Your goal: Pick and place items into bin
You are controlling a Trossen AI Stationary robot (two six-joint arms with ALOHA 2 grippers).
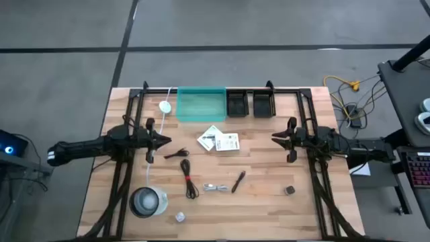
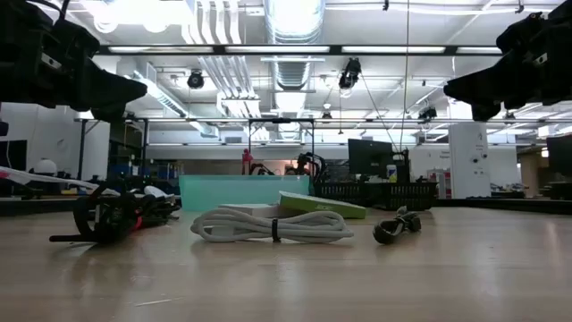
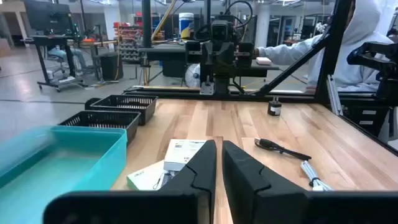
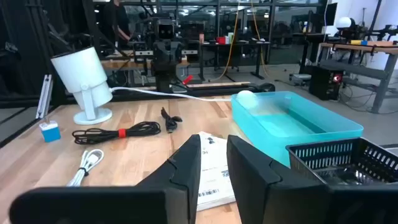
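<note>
Left claw beside white cards

No legible text or labels.

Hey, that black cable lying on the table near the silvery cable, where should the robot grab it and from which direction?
Probably at mid-length, coming straight down from above. The black cable lies flat and slanted on the table, so the fingers should close across its thin width, turned to match that slant. The silvery cable lies close beside its lower end, so gripping the middle or upper part keeps clear of it. The right pincer looks nearer.
</note>
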